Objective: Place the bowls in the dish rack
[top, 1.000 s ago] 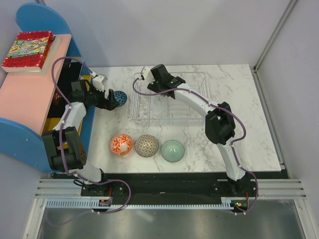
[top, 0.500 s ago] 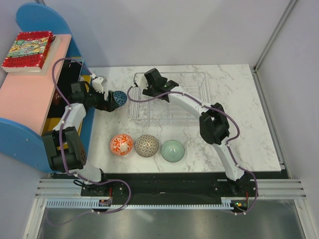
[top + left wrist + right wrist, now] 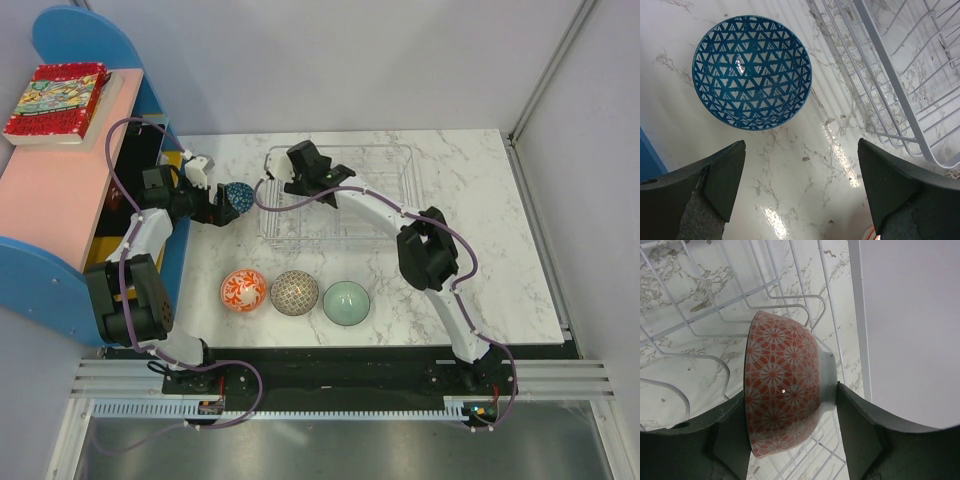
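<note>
**Near edge.** Three bowls stand in a row on the table in front of the arm bases: the orange-red floral bowl (image 3: 244,290), the beige lattice bowl (image 3: 295,292) and the mint-green bowl (image 3: 346,302). All three are outside the rack and nothing is touching them.

**Middle, left.** The left gripper (image 3: 800,190) hangs with its jaws spread to their widest and nothing between them. The blue-and-white bowl (image 3: 752,71) sits upright on the table just ahead of it, close beside the dish rack (image 3: 340,237). Neither has moved over the last second.

**Middle to far, right.** Over the last second the right arm has moved slightly leftward over the rack, and the right gripper (image 3: 790,427) is now over its far left end. Its jaws are about half spread and clamped on the reddish-brown flower-patterned bowl (image 3: 782,412), which is held on edge above the rack wires. Whether the bowl touches the wires cannot be determined.

**Assessment.** The bowl is being lined up with a slot at the left end and has not been released. No bowl is seated yet, and four are still on the table. The blue-and-white bowl looks like the next one to be taken.

**Surface and room.** The table (image 3: 480,250) is glossy white marble-effect and shows glare in the wrist views. Plain grey panels enclose it. To the far left stands a blue shelf unit with a pink top (image 3: 60,190), carrying a red-bordered book (image 3: 57,100).
</note>
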